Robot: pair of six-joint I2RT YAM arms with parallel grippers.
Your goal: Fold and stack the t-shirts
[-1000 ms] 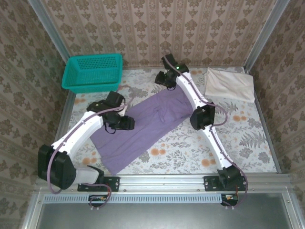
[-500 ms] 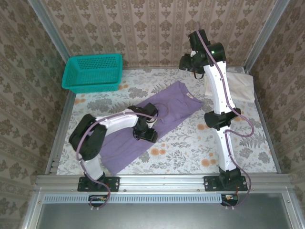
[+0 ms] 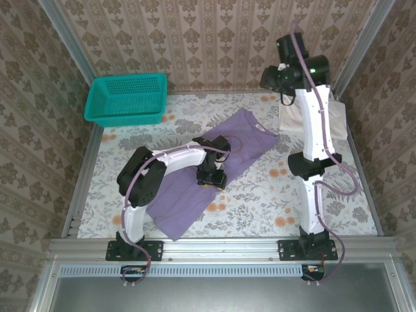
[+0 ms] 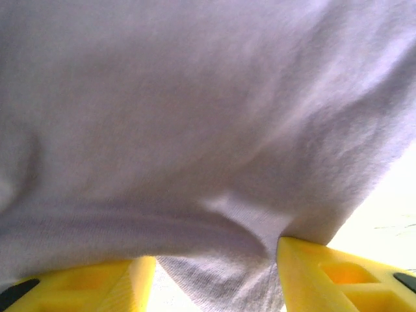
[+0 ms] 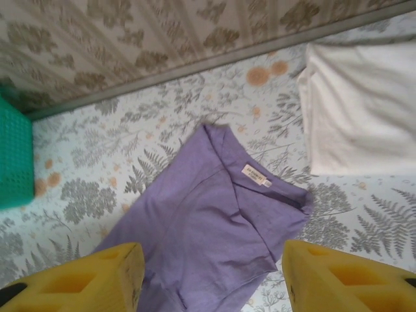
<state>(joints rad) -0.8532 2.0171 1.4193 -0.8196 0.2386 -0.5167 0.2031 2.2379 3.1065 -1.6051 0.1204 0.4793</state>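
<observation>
The lavender t-shirt [image 3: 185,198] lies diagonally across the middle of the table, collar end [image 5: 260,175] toward the back right. My left gripper [image 3: 212,177] is low at the shirt's right edge. In the left wrist view purple cloth [image 4: 195,117] drapes over and between its yellow fingertips [image 4: 325,273], which stand apart without pinching it. My right gripper [image 3: 273,78] hangs high near the back wall, open and holding nothing [image 5: 214,276], looking down on the shirt [image 5: 208,221]. The off-white t-shirt [image 3: 338,120] lies folded at the back right [image 5: 361,110], partly behind the right arm.
A teal mesh basket [image 3: 127,97] stands at the back left corner, its edge at the left of the right wrist view [image 5: 13,156]. Papered walls close in the back and sides. The floral tablecloth [image 3: 338,195] is bare at the front right.
The left gripper crossed the lavender shirt from its left side to its right edge. The right arm rose from the collar end up toward the back wall, its jaws widening.
</observation>
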